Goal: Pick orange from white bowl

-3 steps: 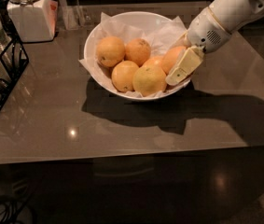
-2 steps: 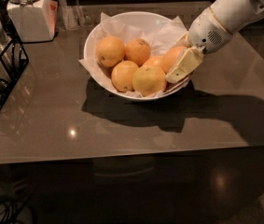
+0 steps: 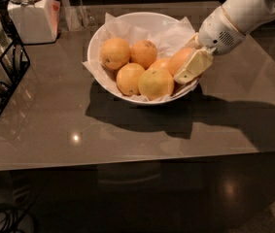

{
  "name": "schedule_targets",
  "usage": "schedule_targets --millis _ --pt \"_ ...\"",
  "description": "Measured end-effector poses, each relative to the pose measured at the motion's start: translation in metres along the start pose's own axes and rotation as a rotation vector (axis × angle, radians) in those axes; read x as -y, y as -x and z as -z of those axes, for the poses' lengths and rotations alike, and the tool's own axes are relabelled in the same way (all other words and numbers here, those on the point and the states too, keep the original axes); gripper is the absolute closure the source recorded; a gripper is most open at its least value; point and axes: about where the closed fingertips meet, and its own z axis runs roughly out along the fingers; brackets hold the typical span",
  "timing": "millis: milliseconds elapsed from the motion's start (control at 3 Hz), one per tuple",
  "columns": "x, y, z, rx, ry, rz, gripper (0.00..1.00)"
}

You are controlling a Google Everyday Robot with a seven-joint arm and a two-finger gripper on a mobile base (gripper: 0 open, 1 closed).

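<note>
The white bowl [image 3: 98, 42], lined with crinkled white paper, stands on the grey-brown table and holds several fruits. The orange [image 3: 180, 59], the deepest in colour, lies at the bowl's right side. My gripper [image 3: 189, 66] comes in from the upper right on a white arm [image 3: 244, 13] and sits right at the orange, with its cream-coloured end covering the fruit's right edge over the bowl's rim. The orange rests in the bowl among the others. Paler yellow-orange fruits [image 3: 115, 52] lie to its left, and a yellowish one [image 3: 155, 83] is at the front.
A white square lidded jar [image 3: 27, 13] stands at the back left. A black wire rack [image 3: 3, 67] with glasses is at the left edge. The table's front edge [image 3: 127, 163] runs across below the bowl.
</note>
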Motion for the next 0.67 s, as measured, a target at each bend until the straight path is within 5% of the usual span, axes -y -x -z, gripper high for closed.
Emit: schedule_targets --millis 667 --pt "-0.029 0.033 0.045 0.134 -0.089 0.109 1.0"
